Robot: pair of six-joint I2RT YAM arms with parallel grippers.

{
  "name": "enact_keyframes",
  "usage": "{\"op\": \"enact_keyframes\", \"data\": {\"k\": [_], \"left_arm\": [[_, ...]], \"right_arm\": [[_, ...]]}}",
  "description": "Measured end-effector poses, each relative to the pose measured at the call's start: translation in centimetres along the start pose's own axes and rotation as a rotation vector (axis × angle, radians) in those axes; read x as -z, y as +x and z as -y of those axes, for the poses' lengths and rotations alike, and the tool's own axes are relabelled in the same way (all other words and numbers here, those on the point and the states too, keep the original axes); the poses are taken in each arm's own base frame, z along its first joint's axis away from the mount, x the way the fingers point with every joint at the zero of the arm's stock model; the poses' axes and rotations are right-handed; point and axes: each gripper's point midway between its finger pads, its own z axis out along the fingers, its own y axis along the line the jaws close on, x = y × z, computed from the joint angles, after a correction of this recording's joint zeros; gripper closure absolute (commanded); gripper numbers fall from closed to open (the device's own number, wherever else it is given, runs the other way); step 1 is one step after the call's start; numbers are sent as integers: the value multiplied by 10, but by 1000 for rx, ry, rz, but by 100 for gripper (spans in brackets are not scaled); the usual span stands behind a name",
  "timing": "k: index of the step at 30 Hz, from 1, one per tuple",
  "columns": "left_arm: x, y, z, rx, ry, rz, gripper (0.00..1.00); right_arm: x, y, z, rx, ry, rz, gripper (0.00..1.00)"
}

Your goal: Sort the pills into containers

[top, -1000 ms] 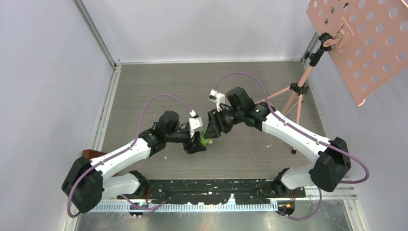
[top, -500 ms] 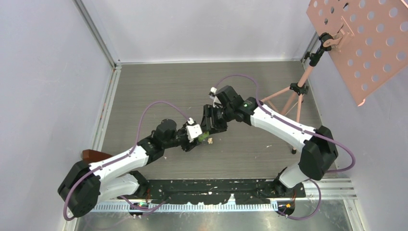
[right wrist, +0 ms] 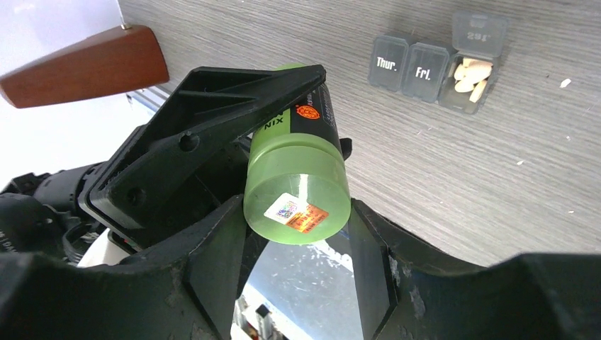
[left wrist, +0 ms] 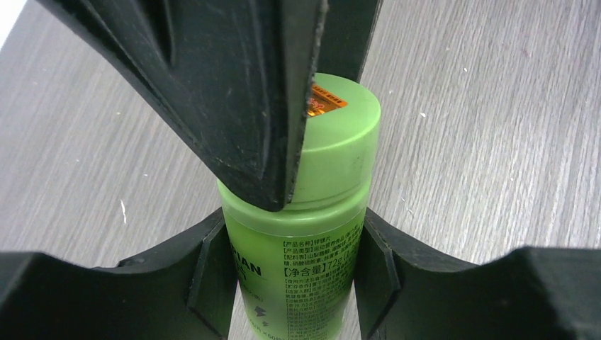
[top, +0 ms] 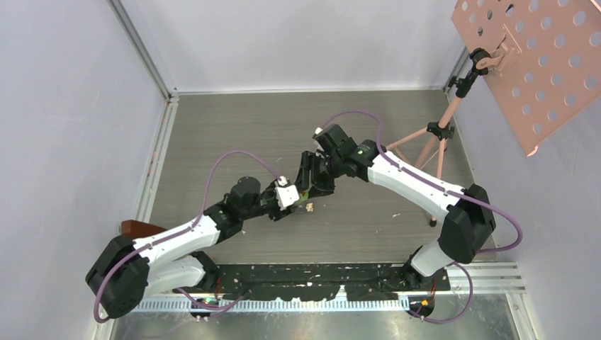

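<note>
The green bottle (top: 302, 194) is held between both grippers near the table's middle. My left gripper (left wrist: 294, 244) is shut on the bottle's labelled body (left wrist: 298, 276). My right gripper (right wrist: 298, 237) is shut on its green cap (right wrist: 298, 191), which carries a red-orange sticker. In the top view the left gripper (top: 292, 202) and right gripper (top: 310, 184) meet tip to tip. The grey pill case (right wrist: 439, 64) lies on the table beyond, with one lid open over pale pills (right wrist: 471, 74); it shows small in the top view (top: 310, 207).
A pink tripod stand (top: 432, 134) with a perforated board (top: 538, 64) stands at the right. A brown wooden piece (top: 135, 228) sits at the left edge, also in the right wrist view (right wrist: 85, 67). Pale crumbs (top: 397, 214) lie right of centre.
Both grippers have drawn closer over the bottle. The left wrist has turned and the right arm has swung left. The pill case now shows beside the left gripper.
</note>
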Motion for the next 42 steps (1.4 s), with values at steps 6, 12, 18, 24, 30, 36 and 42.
{"op": "enact_keyframes", "data": {"k": [6, 12, 18, 24, 30, 36, 42], "left_arm": [[5, -5, -4, -48, -51, 66, 100], [6, -11, -6, -97, -66, 98, 100], [6, -17, -7, -131, -65, 118, 100], [7, -31, 0, -181, -32, 171, 100], [6, -32, 2, -191, -15, 165, 100], [7, -31, 4, -159, 18, 162, 100], [11, -40, 19, -81, 155, 185, 100]], "right_arm": [[4, 1, -6, -54, -15, -6, 48], [9, 1, -8, -75, -9, -17, 41], [13, -3, -10, -81, -1, -12, 30], [13, -16, -6, -92, 23, 23, 25], [17, -20, -6, -95, 34, 37, 16], [23, -31, 3, -63, 52, 83, 3], [65, -53, 25, 100, 9, 244, 1]]}}
